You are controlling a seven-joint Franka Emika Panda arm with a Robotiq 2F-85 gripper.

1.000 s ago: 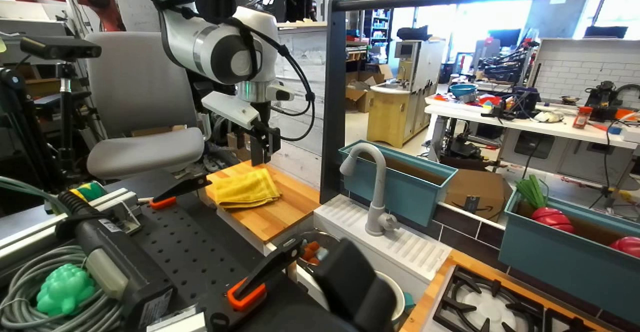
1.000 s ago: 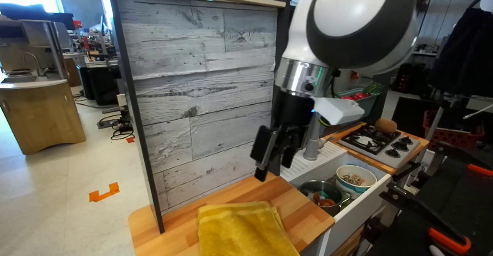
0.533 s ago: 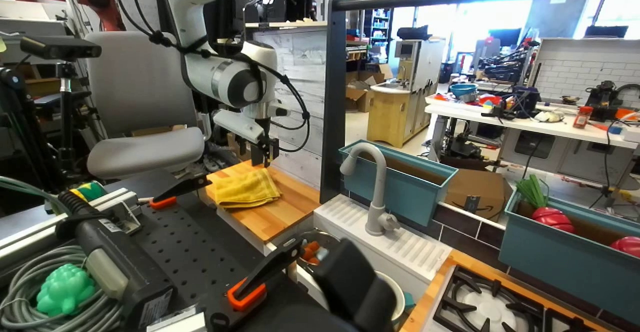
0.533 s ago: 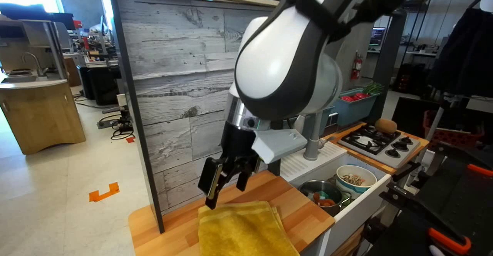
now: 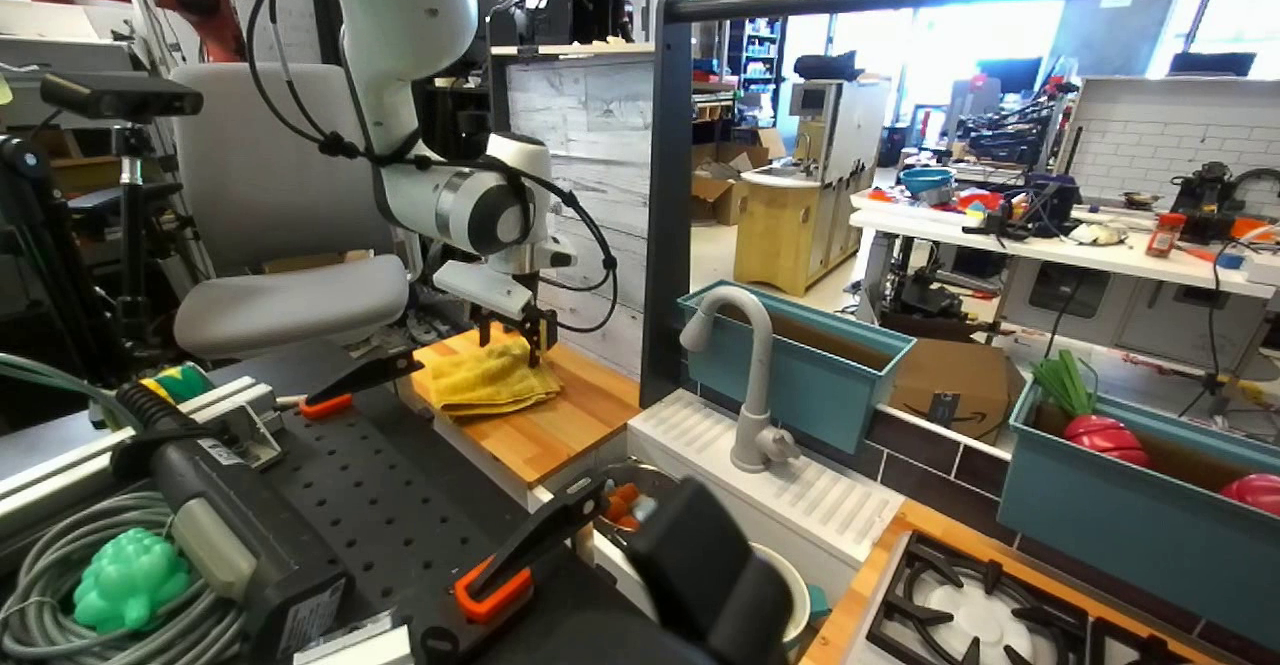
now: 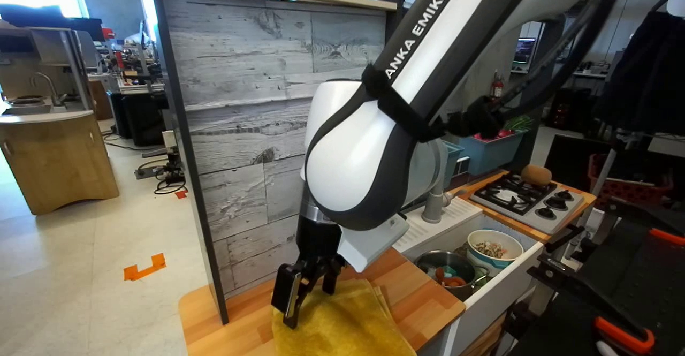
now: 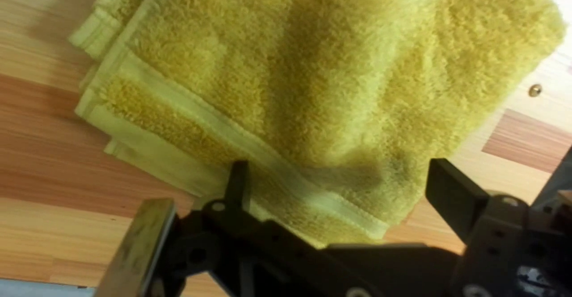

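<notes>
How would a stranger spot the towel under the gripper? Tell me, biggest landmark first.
Look for the tall grey wood-look panel; at its foot is a wooden countertop. On that, beneath the open gripper, lies the folded towel. Bright yellow and fluffy, with a flat woven band near one edge, it looks nothing like the smooth white sink beside the countertop.
</notes>
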